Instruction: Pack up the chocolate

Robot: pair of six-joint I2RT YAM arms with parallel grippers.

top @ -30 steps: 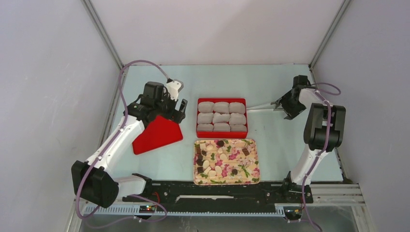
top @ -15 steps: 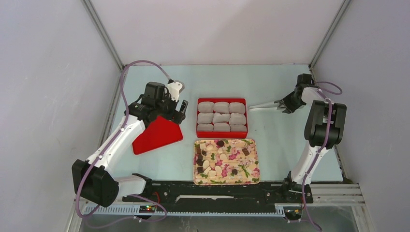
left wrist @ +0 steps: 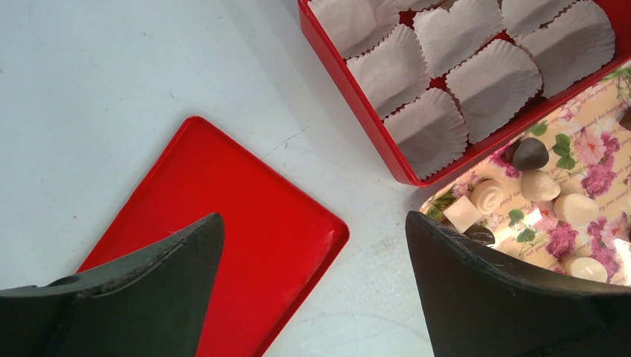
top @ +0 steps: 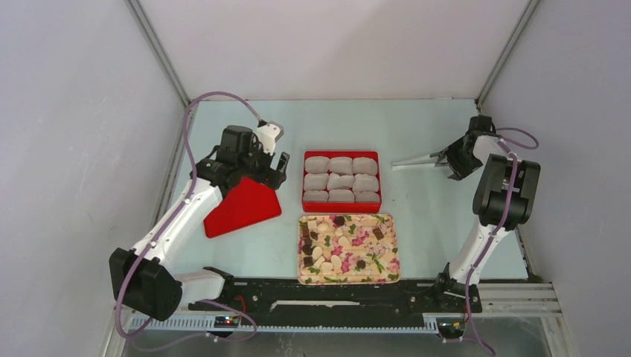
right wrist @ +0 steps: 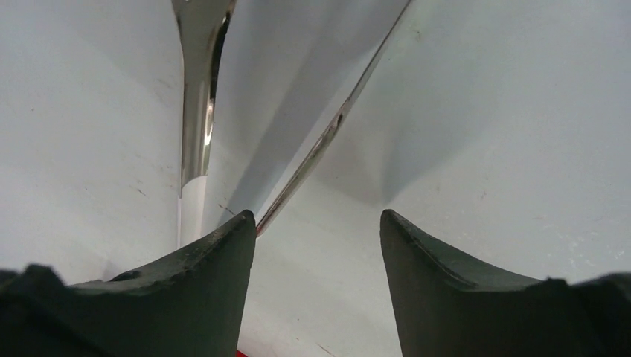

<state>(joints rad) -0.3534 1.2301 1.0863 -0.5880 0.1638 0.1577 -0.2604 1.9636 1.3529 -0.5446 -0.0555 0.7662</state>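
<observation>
The chocolate, cream and dark pieces, lies on a flowered tray near the table's front; some pieces show in the left wrist view. A red box behind it holds grey paper cups. My left gripper is open and empty, hovering over the corner of a red lid and bare table. My right gripper is open at the far right. Metal tongs lie on the table before it, and their joined end points toward the red box.
The red lid lies flat left of the box and the tray. Enclosure walls stand close on the left, back and right. The right arm's elbow stands by the right wall.
My right gripper has moved right, toward the wall, and the tongs have shifted a little right with it. The left arm has not moved.
</observation>
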